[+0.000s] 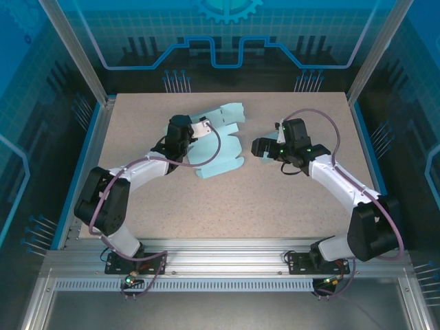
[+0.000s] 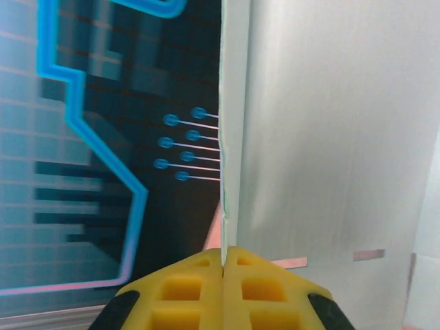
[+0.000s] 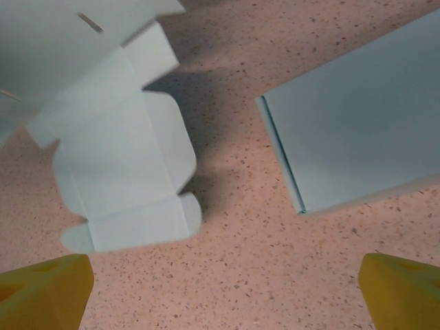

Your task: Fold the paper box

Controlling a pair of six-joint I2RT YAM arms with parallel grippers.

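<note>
Nearest you, this side of the paper box (image 1: 218, 143), the speckled tan table (image 1: 275, 206) looks matte and gritty; expect the card to stay put on it rather than slide. At the box's left edge, the left gripper (image 2: 223, 269) is clamped on a thin panel, its yellow fingers (image 2: 185, 292) meeting with just the sheet between them. From that wrist the card rises edge-on, straight up from the pinch. Just right of the box, the right gripper (image 1: 263, 147) hangs spread wide, gripping nothing, its yellow fingertips (image 3: 42, 289) either side of bare table. The box itself lies mid-table between the two grippers. It is a pale blue-green die-cut blank, mostly flat, of smooth thin card. One part has scored creases, rounded tabs and a narrow slot; beside it is a separate, closed box. Judgement: early folding, one wall pinched up, no closed shape yet. The next move probably calls for the right gripper to come in on a flap near it and turn it along its crease while the left anchors. Go gently, since card this thin is likely to buckle off the score line. Beyond the box stands the glossy blue printed back wall (image 1: 227, 41).
</note>
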